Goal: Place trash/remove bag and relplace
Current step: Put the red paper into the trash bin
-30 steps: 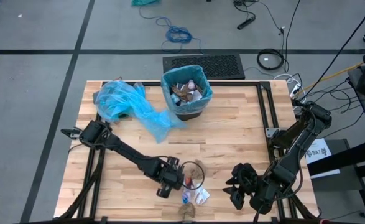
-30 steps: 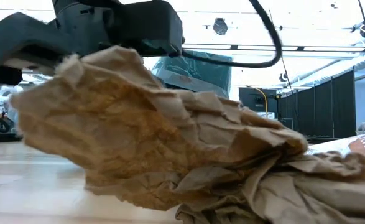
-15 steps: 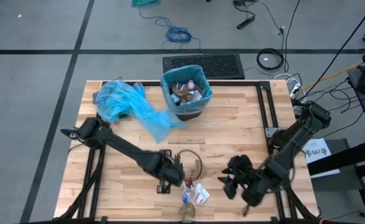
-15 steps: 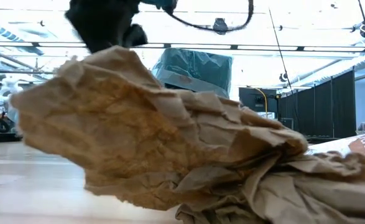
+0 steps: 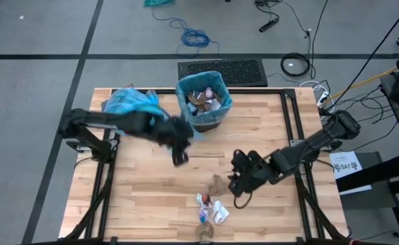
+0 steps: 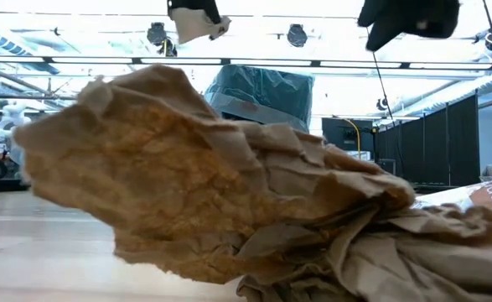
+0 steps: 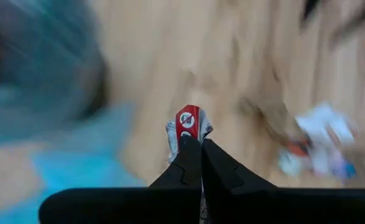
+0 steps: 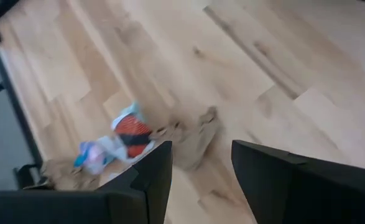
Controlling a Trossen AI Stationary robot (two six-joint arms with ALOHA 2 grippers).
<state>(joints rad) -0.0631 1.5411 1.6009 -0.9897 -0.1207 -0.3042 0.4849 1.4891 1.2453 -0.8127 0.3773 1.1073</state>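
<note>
Looking past its own fingers, the left end effector (image 7: 194, 142) was clamped on a white scrap (image 7: 187, 127) with a red mark, blurred from above. The right end effector (image 5: 238, 182) hovered apart over remaining trash (image 5: 211, 207) on the table (image 5: 138, 190); brown paper (image 6: 212, 193) blocked the low view.

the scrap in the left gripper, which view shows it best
The left wrist view: the left gripper is shut on a small white scrap with a red mark, seen close. The low view shows it as a pale wad overhead. In the high view it is hidden; the right wrist view misses it.
</note>
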